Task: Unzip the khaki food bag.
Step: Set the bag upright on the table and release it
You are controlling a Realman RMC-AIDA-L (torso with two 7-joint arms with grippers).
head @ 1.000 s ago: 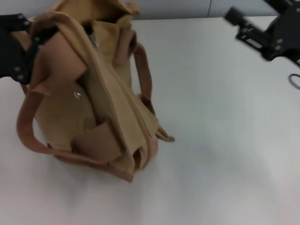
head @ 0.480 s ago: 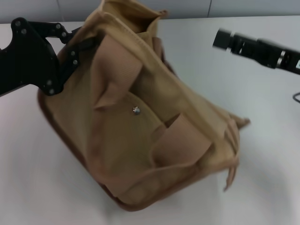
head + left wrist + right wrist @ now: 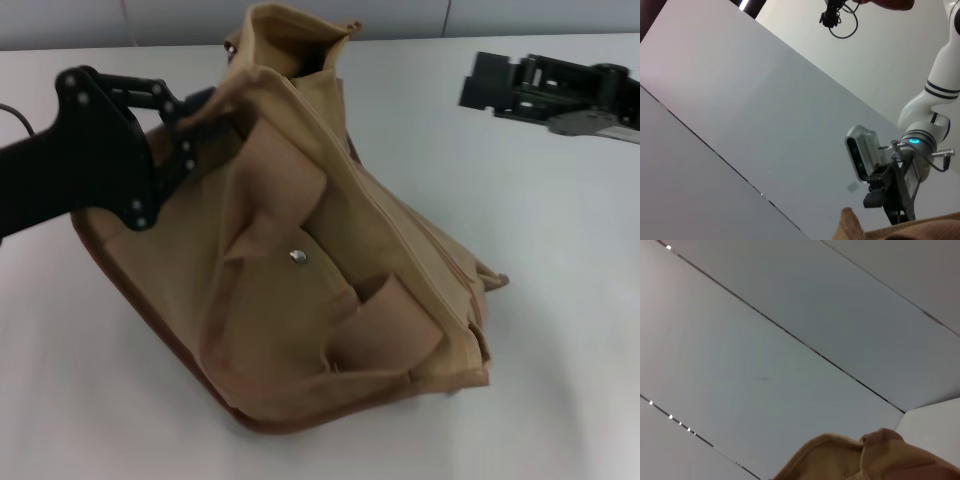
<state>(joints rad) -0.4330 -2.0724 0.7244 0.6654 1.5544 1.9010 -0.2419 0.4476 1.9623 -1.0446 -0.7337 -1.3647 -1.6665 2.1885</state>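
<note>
The khaki food bag [image 3: 270, 330] lies tilted on the white table [image 3: 560, 330], with its front pocket and silver snap [image 3: 298, 257] facing up. Its zipper seam [image 3: 405, 235] runs along the upper right edge towards the near corner. My left gripper [image 3: 196, 108] reaches in from the left and is shut on the bag's upper edge beside a wide handle [image 3: 285, 185]. My right gripper [image 3: 487, 82] hangs at the far right, apart from the bag. Tan fabric edges [image 3: 855, 230] [image 3: 865, 457] show in both wrist views, and the left wrist view also shows the right arm [image 3: 920, 140].
A grey wall [image 3: 500, 15] runs behind the table's far edge. A dark cable [image 3: 15, 110] lies behind the left arm. Bare table surface spreads right of the bag and in front of it.
The bag has swung round and tipped, so its front pocket now faces up. My left gripper moved right with the bag's edge. The right gripper has turned and shifted slightly.
</note>
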